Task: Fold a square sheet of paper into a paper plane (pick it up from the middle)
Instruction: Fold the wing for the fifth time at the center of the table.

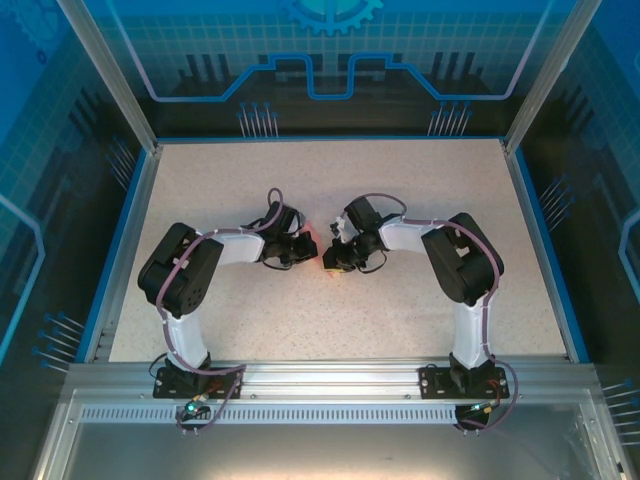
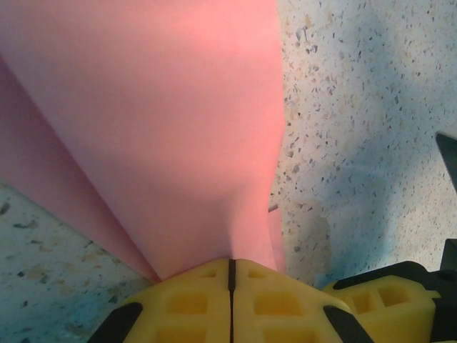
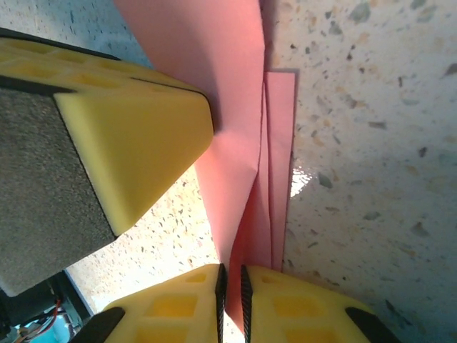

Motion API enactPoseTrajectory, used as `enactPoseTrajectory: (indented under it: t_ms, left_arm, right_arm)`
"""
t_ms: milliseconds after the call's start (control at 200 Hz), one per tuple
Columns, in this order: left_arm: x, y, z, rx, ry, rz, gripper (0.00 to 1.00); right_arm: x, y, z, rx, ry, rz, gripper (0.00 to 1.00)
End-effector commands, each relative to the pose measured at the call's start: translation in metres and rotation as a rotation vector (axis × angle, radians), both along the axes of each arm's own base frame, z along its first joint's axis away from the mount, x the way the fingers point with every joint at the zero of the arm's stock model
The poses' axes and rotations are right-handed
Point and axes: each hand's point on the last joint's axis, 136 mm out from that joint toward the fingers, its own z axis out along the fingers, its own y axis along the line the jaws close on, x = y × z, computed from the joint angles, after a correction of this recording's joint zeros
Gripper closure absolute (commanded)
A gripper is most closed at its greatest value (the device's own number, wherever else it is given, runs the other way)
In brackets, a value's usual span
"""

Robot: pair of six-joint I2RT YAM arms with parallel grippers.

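1. At table (image 1: pixel 420 190) centre, both arms bend inward and meet; a sliver of red paper (image 1: pixel 323 248) shows between the left gripper (image 1: pixel 300 250) and the right gripper (image 1: pixel 340 258). Most of it is hidden under the wrists from above.
2. Left gripper (image 2: pixel 230 266): fingers pressed together, pinching the paper (image 2: pixel 164 128) at its near end. The folded layers fan up and away from the pinch.
3. Right gripper (image 3: pixel 232 275): fingers nearly closed, only a thin slit between them, with the paper's (image 3: pixel 235 107) layers running into that slit. I read this as a pinch.
4. Key relation: the paper lies straight ahead of each pair of fingers, held off the table at the pinch. The two grips sit just beside each other, and a left finger (image 3: pixel 128 136) touches the paper close to the right grip. Neither arm is clearly nearer.
5. Long axis: the creases and stacked edges run lengthwise away from the right fingers, along the direction they point.
6. Which end is the nose: cannot tell, though a tip is in view at the right fingers.
7. Judgement: mid-fold. The next crease depends on one grip holding while the other moves along that axis.
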Motion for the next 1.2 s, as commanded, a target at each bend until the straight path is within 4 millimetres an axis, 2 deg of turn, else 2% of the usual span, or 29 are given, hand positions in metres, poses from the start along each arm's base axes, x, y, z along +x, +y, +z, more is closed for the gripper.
enactPoseTrajectory:
  t_ms: [0,235,420,550,655,870,1195]
  left_arm:
    - [-0.013,0.02,-0.028,0.109,0.098,0.046,0.92]
    - [-0.008,0.018,-0.018,0.11,0.072,0.032,0.91]
    - [-0.002,0.008,0.005,0.053,0.01,0.004,0.86]
    - [0.0,-0.002,0.026,-0.029,-0.049,-0.017,0.76]
    - [-0.002,-0.004,0.031,-0.066,-0.071,-0.02,0.74]
    - [-0.007,-0.003,0.025,-0.08,-0.078,-0.014,0.75]
    - [-0.004,-0.007,0.032,-0.127,-0.132,-0.016,0.71]
  right_arm:
    - [-0.004,-0.004,0.001,-0.051,-0.029,0.022,0.87]
    - [-0.002,-0.002,0.002,0.023,-0.018,0.008,1.0]
    - [0.0,0.005,0.016,0.182,0.036,-0.034,1.0]
    - [0.001,0.014,0.029,0.255,0.062,-0.047,1.0]
    - [0.003,0.017,0.032,0.278,0.094,-0.074,1.0]
    - [0.006,0.014,0.021,0.293,0.165,-0.146,1.0]
    - [0.005,0.001,-0.006,0.268,0.276,-0.24,1.0]
